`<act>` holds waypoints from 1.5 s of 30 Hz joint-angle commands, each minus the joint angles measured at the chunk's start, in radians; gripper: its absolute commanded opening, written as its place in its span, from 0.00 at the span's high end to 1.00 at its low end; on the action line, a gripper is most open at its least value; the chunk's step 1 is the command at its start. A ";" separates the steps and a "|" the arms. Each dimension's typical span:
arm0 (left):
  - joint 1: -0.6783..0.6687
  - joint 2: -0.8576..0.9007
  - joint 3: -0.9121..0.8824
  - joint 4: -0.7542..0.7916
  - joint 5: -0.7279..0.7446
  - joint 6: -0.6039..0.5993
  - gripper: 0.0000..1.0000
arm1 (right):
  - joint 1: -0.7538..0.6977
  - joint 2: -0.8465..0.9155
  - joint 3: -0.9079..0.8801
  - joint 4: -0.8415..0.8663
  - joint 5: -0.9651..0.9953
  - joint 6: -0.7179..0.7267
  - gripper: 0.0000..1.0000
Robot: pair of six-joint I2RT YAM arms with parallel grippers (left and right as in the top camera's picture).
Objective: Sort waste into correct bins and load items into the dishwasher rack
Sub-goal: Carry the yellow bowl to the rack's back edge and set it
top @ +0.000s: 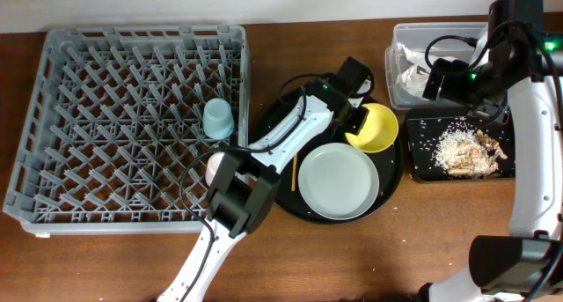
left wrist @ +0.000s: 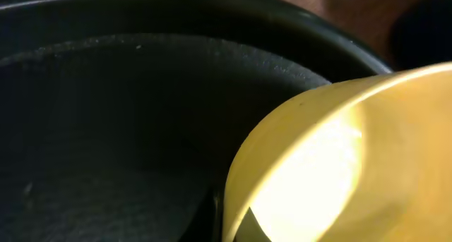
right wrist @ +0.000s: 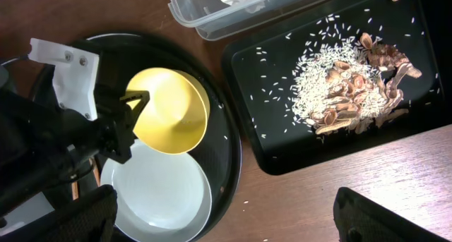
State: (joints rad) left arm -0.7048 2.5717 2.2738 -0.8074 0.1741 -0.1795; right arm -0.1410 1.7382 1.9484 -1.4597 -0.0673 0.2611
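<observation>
My left gripper (top: 356,119) is shut on the rim of the yellow bowl (top: 376,130), which sits tilted on the round black tray (top: 281,117). In the left wrist view the bowl (left wrist: 339,157) fills the right side, with its rim between the fingers (left wrist: 233,221). The pale grey plate (top: 339,180) lies on the same tray, with the chopsticks (top: 293,172) beside it. The light-blue cup (top: 218,119) stands in the grey rack (top: 79,126). The pink-white cup (top: 214,167) is partly hidden behind my left arm. My right gripper (top: 444,77) is open and empty, high above the bins (right wrist: 219,210). No gold-brown wrapper is visible.
The clear tub (top: 400,42) at the back right holds the white napkin (top: 412,73). The black rectangular tray (top: 420,165) in front of it holds rice and tan scraps (top: 466,148). A few grains lie on the wooden table near that tray.
</observation>
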 commanded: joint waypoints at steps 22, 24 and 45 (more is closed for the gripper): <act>0.516 -0.063 0.795 -0.587 -1.133 0.062 1.00 | -0.005 0.002 0.006 -0.003 0.020 0.002 0.01; 0.514 -0.063 0.727 -0.539 -1.152 0.062 1.00 | -0.005 0.002 0.006 -0.002 0.020 0.001 0.02; 0.367 -0.063 0.148 -0.173 -1.477 0.062 1.00 | -0.005 0.002 0.006 -0.003 0.020 0.002 0.02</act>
State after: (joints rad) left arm -0.3290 2.5298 2.4351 -0.9646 -1.2583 -0.1192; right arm -0.1410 1.7382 1.9484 -1.4597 -0.0673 0.2615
